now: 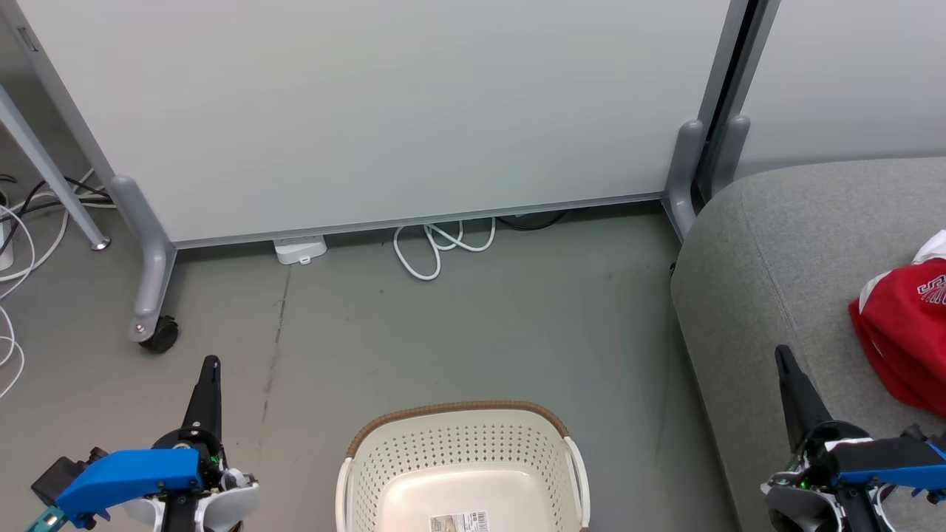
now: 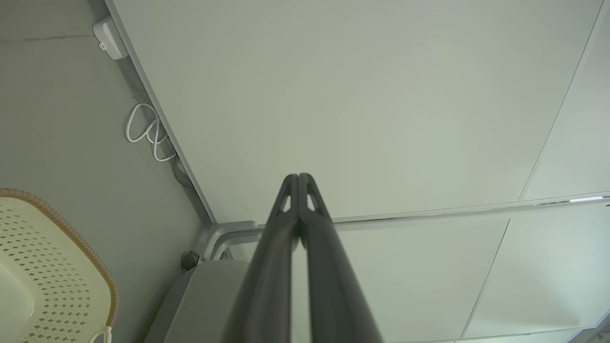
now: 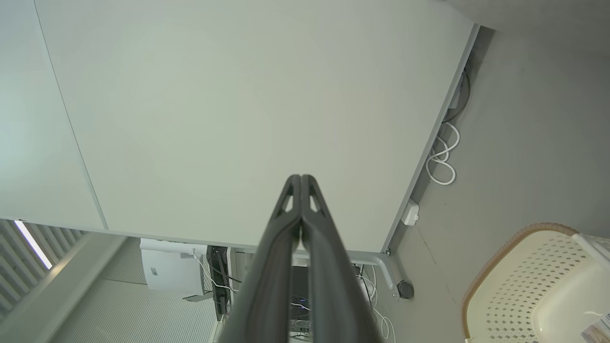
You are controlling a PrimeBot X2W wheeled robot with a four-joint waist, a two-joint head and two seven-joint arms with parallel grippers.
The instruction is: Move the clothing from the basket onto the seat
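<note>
Closing stage of the transfer, as judged from the layout; the bright red soft sports clothing with white trim and lettering [image 1: 905, 340] lies bunched on the large grey fabric-upholstered seat [image 1: 768, 251], at the right edge of the head view and partly cut off by it. The cream-white perforated plastic basket with brown woven-look rim [image 1: 458, 406] stands on the floor between the two arms; no garment is seen on the visible part of its floor, which bears a printed label [image 1: 460, 523]; its near part is out of frame. The left gripper [image 1: 211, 363] and the right gripper [image 1: 782, 355] are each seen with fingers pressed together and nothing between them. The clothing lies near the right gripper, on its outer side, untouched, and well apart from the left gripper. The next move is judged to call for a check of the basket's hidden near part.
</note>
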